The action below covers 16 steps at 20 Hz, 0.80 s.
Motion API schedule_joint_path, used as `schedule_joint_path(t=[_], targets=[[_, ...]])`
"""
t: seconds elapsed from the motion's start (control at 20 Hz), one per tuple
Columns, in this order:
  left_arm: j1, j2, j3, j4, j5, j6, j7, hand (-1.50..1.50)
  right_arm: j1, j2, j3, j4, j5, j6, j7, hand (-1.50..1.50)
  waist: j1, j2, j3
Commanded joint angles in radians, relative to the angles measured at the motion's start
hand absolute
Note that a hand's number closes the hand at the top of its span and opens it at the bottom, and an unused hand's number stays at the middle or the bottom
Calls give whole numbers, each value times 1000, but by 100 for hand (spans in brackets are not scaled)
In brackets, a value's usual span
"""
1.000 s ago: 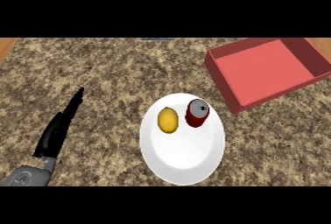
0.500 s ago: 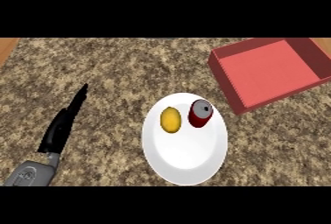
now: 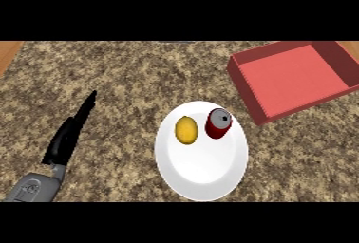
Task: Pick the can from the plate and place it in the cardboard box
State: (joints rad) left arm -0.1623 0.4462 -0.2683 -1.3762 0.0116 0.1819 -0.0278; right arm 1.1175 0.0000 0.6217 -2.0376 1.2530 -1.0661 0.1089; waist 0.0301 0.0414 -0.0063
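We see one speckled brown table (image 3: pixel 105 71), one red square cardboard box (image 3: pixel 294 78) at its far right, one white round plate (image 3: pixel 203 166), and our black left hand (image 3: pixel 67 137), open flat, holding nothing. One red metal can (image 3: pixel 218 123) sits on the plate beside one yellow oval fruit (image 3: pixel 186 130); bare table separates plate and box.

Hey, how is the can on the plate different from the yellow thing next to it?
The can is dark red with a grey lid; the yellow thing is yellow all over. The can is a cylinder, seemingly upright; the yellow thing is a smooth oval. The can lies nearer the red box than the yellow thing. Both rest on the white plate, side by side, apart.
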Motion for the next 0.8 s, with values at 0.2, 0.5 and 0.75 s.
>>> schedule_joint_path(t=[0.2,0.5,0.75], targets=[[-4,-5,3,10,-5,-5,4,0,-216,0,-55,-23,225,210,303,-150,5,-7,0],[-12,-29,-3,45,-14,-8,-16,0,-512,0,-44,27,358,456,604,-150,-1,-17,2],[-10,-24,1,28,-17,-19,17,0,-829,0,1,163,443,624,903,-150,-1,-32,5]])
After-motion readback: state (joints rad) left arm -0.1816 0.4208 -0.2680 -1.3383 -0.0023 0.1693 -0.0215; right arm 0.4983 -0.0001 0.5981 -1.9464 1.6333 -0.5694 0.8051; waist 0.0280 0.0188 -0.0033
